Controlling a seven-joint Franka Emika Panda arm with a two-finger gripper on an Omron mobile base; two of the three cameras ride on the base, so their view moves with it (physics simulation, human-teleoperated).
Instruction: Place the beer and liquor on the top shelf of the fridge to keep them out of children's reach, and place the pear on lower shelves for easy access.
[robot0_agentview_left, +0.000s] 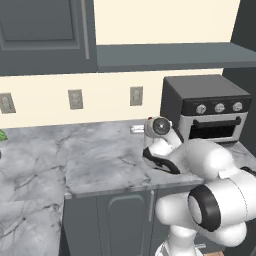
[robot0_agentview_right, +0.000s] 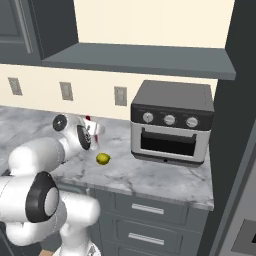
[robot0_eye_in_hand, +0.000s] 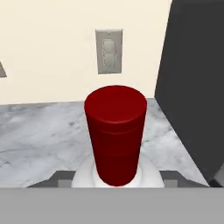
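The liquor (robot0_eye_in_hand: 116, 131) stands right in front of the hand camera: a red cap on a whitish shoulder. My gripper (robot0_eye_in_hand: 116, 181) has its dark fingertips (robot0_eye_in_hand: 59, 180) pressed against both sides of the bottle's body, shut on it. From the right base view the liquor's red cap (robot0_agentview_right: 89, 119) peeks out beside the hand, above the marble counter (robot0_agentview_right: 150, 175). The pear (robot0_agentview_right: 103, 159), small and yellow-green, lies on the counter just right of the hand. The beer is out of view. A grey front with a small dark panel (robot0_agentview_right: 247, 232), likely the fridge, shows at the lower right edge.
A dark toaster oven (robot0_agentview_right: 172, 122) stands on the counter to the right of the hand, close to a tall dark side wall (robot0_agentview_right: 235, 100). Wall outlets (robot0_eye_in_hand: 109, 51) sit on the cream backsplash. A grey shelf and cabinets (robot0_agentview_left: 165, 55) hang overhead. Drawers (robot0_agentview_right: 147, 210) lie below the counter.
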